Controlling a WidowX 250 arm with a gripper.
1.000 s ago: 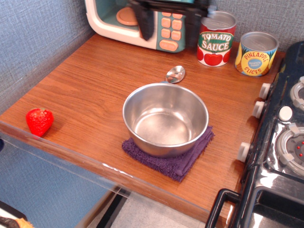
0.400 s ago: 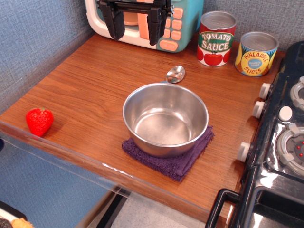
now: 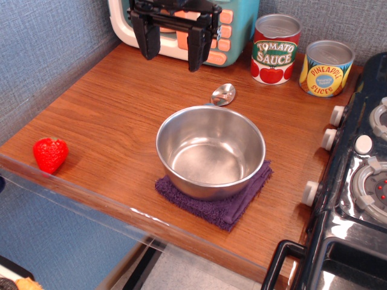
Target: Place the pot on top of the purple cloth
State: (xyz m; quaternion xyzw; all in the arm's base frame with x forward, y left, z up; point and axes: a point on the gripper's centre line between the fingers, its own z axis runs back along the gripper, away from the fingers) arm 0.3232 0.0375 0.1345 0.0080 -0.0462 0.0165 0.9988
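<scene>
In the single overhead-angled view, the pot sat upright on the purple cloth, its base covering most of the towel, so that only the near corner and the right and left edges of the cloth showed around it. The pot was empty inside. Both rested on the wooden counter, toward its front right part.

The gripper hung at the back of the counter, in front of a toy microwave. Its two black fingers pointed downward and stood wide apart, with nothing between them. It was well apart from the pot.

Just behind the pot's rim lay a small metal spoon, its bowl facing up. Along the back wall stood a tomato sauce can and, just beside it to the right, a pineapple slices can. A red toy strawberry lay near the counter's front left edge, well apart from the pot. A black toy stove with white knobs bordered the counter on the right.
</scene>
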